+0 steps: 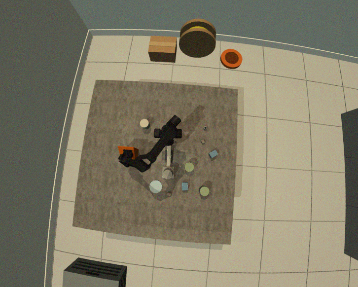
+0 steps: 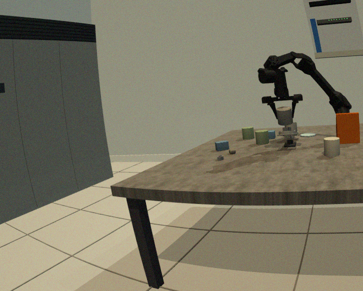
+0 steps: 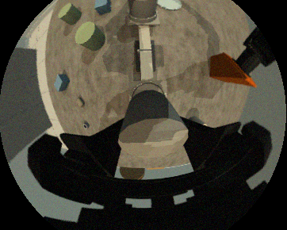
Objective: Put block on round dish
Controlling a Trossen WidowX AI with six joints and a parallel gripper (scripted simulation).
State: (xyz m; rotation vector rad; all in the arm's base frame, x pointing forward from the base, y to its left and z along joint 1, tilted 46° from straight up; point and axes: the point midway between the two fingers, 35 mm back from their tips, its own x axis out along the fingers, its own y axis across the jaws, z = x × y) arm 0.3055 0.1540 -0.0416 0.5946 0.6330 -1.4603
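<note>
My gripper [image 2: 284, 120] [image 3: 150, 119] is shut on a grey-tan cup [image 2: 283, 112] [image 3: 152, 136] and holds it upside down above the near end of the small balance [image 1: 168, 155] [image 2: 289, 141] [image 3: 145, 59]. The other cup [image 1: 167, 172] [image 3: 143, 9] stands on the far end of the beam. The held cup hides the beam end below it, so I cannot see a block there. The pale blue round dish [image 1: 155, 186] [image 2: 307, 134] [image 3: 170, 3] lies on the table beyond the balance, beside the standing cup.
Two green cylinders [image 1: 188, 166] [image 1: 204, 191], two blue blocks [image 1: 213, 154] [image 1: 185, 186], two small brown cubes [image 1: 169, 193] [image 1: 203, 141] and a grey nut [image 1: 205, 127] lie right of the balance. A cream cylinder [image 1: 144, 123] [image 2: 331, 146] stands left. The orange box is nearby.
</note>
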